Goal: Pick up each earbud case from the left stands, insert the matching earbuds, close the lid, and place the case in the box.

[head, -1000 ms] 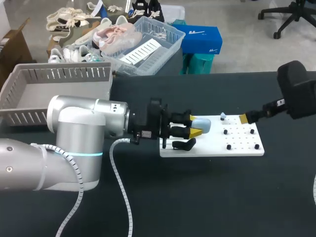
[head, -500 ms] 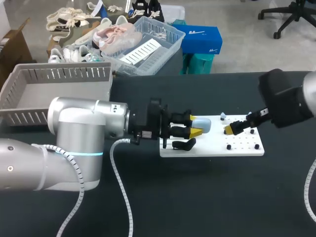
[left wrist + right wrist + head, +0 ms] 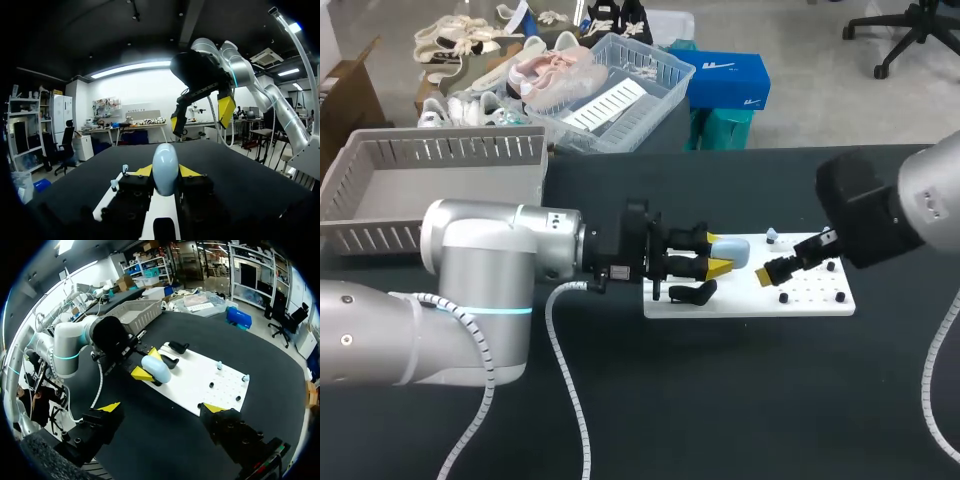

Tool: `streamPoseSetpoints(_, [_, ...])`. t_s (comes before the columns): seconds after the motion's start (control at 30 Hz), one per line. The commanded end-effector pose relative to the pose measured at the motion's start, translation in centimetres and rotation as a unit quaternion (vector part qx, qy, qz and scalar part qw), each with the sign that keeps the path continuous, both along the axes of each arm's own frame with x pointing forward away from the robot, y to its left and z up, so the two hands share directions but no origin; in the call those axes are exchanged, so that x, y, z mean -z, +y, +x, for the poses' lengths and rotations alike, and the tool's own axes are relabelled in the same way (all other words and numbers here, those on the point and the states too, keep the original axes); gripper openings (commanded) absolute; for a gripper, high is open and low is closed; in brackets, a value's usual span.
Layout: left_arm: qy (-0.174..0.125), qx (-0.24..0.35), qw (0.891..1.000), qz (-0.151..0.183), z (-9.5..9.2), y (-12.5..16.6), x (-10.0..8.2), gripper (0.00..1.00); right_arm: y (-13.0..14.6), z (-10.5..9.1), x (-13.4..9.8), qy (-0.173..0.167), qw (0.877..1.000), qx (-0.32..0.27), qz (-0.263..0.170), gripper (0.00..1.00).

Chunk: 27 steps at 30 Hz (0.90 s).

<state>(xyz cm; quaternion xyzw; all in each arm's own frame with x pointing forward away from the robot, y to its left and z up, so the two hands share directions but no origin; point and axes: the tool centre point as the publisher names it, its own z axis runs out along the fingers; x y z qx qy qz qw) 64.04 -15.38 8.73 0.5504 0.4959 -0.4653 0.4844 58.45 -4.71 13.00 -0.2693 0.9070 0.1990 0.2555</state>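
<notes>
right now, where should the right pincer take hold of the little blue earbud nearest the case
Probably by its top, coming straight down: the earbud sticks up from the white board, with bare board around it. The open right pincer hangs close by; the left pincer holds the case.

A robotics lab — left arm (image 3: 480, 270) and right arm (image 3: 920, 200) over a black table (image 3: 720, 400) bearing a white pegged board (image 3: 810, 292).

The pale blue oval earbud case (image 3: 732, 250) is plain; the left gripper (image 3: 716, 255) is black with yellow tips. The flat white rectangular board (image 3: 810, 302) is dotted with small black pegs (image 3: 784, 298), the table (image 3: 720, 400) black, and the slatted plastic box (image 3: 440, 150) left of the board grey.
</notes>
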Motion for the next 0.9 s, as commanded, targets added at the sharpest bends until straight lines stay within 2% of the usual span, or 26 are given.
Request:
streamPoseSetpoints(0.03, [-0.001,0.000,1.000,-0.002,0.1,-0.1,0.1,0.00,1.4,1.3,0.9,0.007,1.000,-0.004,0.000,1.00])
streamPoseSetpoints(0.4, [-0.001,0.000,1.000,-0.002,0.1,-0.1,0.1,0.00,1.5,3.4,1.5,0.016,1.000,0.011,-0.002,1.00])
streamPoseSetpoints(0.9, [-0.001,0.000,1.000,-0.002,0.1,-0.1,0.1,0.00,1.7,4.7,2.4,0.025,0.999,0.015,-0.014,1.00])
